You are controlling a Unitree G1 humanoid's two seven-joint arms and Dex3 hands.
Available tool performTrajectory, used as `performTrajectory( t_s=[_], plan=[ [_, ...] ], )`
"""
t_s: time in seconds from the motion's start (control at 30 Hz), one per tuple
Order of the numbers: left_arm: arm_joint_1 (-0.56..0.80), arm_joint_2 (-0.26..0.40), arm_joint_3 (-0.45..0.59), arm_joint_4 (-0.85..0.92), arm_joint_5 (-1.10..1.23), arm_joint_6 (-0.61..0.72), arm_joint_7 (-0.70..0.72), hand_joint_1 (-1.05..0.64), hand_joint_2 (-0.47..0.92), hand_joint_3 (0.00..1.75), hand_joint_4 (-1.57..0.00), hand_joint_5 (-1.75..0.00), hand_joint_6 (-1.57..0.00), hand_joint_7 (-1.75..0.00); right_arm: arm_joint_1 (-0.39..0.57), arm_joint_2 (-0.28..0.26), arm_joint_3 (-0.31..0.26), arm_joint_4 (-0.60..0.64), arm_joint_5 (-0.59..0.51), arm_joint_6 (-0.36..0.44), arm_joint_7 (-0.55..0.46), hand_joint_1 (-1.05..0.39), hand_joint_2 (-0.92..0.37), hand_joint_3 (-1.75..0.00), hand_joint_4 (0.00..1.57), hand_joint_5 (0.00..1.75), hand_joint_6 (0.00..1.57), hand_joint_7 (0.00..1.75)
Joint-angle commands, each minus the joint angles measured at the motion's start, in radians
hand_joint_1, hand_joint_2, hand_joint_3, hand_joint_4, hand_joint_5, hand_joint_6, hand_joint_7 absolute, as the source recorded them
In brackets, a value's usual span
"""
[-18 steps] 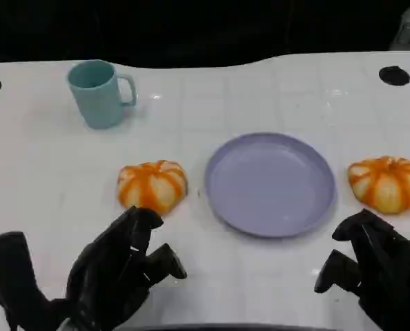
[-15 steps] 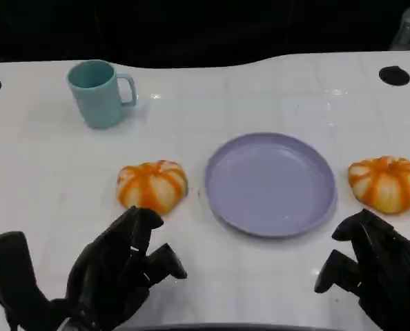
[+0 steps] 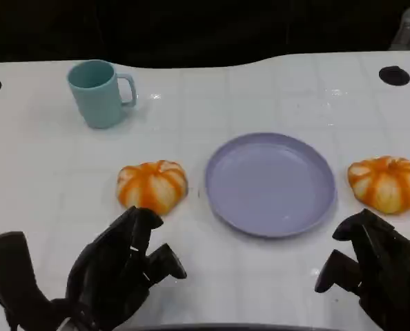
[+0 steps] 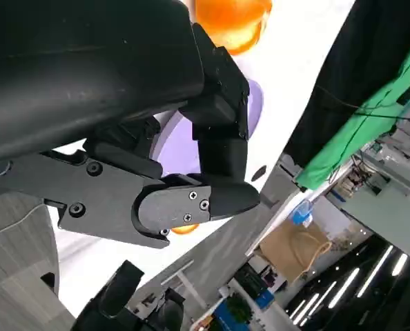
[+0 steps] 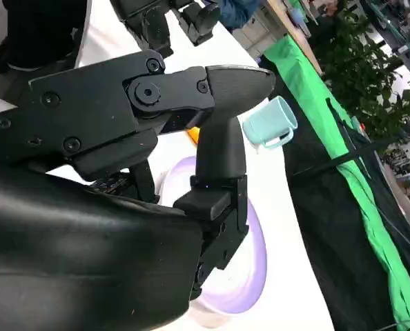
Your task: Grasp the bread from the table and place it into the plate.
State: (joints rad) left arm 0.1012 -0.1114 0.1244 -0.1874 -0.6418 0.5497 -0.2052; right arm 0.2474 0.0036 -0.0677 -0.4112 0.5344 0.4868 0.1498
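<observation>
Here one bread (image 3: 152, 186) lies left of the plate (image 3: 270, 184), another bread (image 3: 386, 183) right; left hand (image 3: 119, 269) and right hand (image 3: 374, 265) hover empty, fingers apart.

Table (image 3: 274, 89) layout, plate (image 3: 270, 183) at centre.

On the table: plate in the middle, one bread (image 3: 152, 185) just beside it to the left, a second bread (image 3: 386, 182) near it to the right, neither touching its rim. Mug (image 3: 99, 93) well behind the left bread, toward the far left of the table, upright, handle pointing right. Left hand (image 3: 119, 269) at the near edge, just in front of the left bread; right hand (image 3: 374, 269) at the near edge, in front of the right bread.
</observation>
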Motion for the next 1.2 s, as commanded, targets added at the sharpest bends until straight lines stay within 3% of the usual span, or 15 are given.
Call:
performTrajectory(
  t_s=[0.03,0.17,0.4,0.5,0.53,0.6,0.67,0.83,0.9,1.07,1.2],
  plan=[
    [-0.01,0.011,0.007,0.0,-0.006,0.002,0.004,-0.55,0.92,0.41,-0.82,-1.75,-0.57,-1.75,-0.003,-0.009,-0.01,-0.007,0.004,0.004,-0.004,-0.52,-0.92,-0.26,0.63,1.75,0.49,1.62],
    [-0.008,0.019,-0.003,-0.006,0.008,-0.016,-0.01,-0.55,0.92,0.45,-0.81,-1.75,-0.54,-1.75,-0.003,-0.008,-0.01,-0.006,0.005,0.003,-0.004,-0.52,-0.92,-0.26,0.64,1.75,0.49,1.62],
    [-0.013,0.061,-0.064,0.011,0.129,-0.182,-0.085,-0.61,0.92,0.39,-0.7,-1.75,-0.48,-1.61,-0.002,-0.01,-0.01,-0.008,0.004,0.004,-0.004,-0.52,-0.92,-0.27,0.64,1.75,0.49,1.63],
    [-0.023,0.099,-0.117,0.032,0.268,-0.345,-0.114,-0.55,0.92,0.27,-0.53,-1.32,-0.47,-0.83,-0.003,-0.008,-0.013,-0.007,0.011,0.007,-0.002,-0.53,-0.92,-0.27,0.63,1.75,0.47,1.64],
    [-0.025,0.104,-0.125,0.04,0.291,-0.374,-0.117,-0.55,0.92,0.22,-0.5,-1.23,-0.45,-0.69,-0.003,-0.008,-0.013,-0.007,0.013,0.008,-0.002,-0.53,-0.92,-0.26,0.63,1.75,0.47,1.64],
    [-0.03,0.119,-0.146,0.056,0.36,-0.447,-0.108,-0.55,0.92,0.2,-0.49,-1.18,-0.44,-0.61,-0.006,-0.008,-0.014,-0.005,0.015,0.007,-0.001,-0.53,-0.92,-0.26,0.62,1.75,0.47,1.64],
    [-0.036,0.133,-0.165,0.073,0.431,-0.518,-0.095,-0.54,0.92,0.11,-0.36,-1.06,-0.35,-0.5,-0.009,-0.008,-0.014,-0.001,0.016,0.005,0.001,-0.53,-0.92,-0.26,0.62,1.75,0.46,1.65],
    [-0.067,0.232,-0.218,0.092,0.691,-0.673,-0.045,-0.5,0.91,0.02,-0.12,-0.92,-0.31,-0.29,-0.015,-0.006,-0.012,0.004,0.009,0.007,-0.007,-0.52,-0.92,-0.28,0.63,1.75,0.45,1.67],
    [-0.082,0.259,-0.228,0.095,0.755,-0.697,-0.033,-0.49,0.9,0.01,-0.07,-0.89,-0.3,-0.25,-0.016,-0.006,-0.012,0.006,0.009,0.007,-0.008,-0.52,-0.92,-0.27,0.63,1.75,0.45,1.67],
    [-0.141,0.344,-0.264,0.099,0.956,-0.71,0.008,-0.45,0.83,0.0,0.0,-0.62,-0.2,-0.14,-0.017,-0.007,-0.013,0.007,0.008,0.007,-0.01,-0.52,-0.92,-0.26,0.63,1.75,0.44,1.66],
    [-0.19,0.417,-0.315,0.095,1.165,-0.677,0.036,-0.45,0.79,0.0,0.0,-0.52,-0.24,-0.12,-0.015,-0.011,-0.013,0.008,0.006,0.003,-0.003,-0.51,-0.92,-0.29,0.62,1.75,0.44,1.67]
  ],
)
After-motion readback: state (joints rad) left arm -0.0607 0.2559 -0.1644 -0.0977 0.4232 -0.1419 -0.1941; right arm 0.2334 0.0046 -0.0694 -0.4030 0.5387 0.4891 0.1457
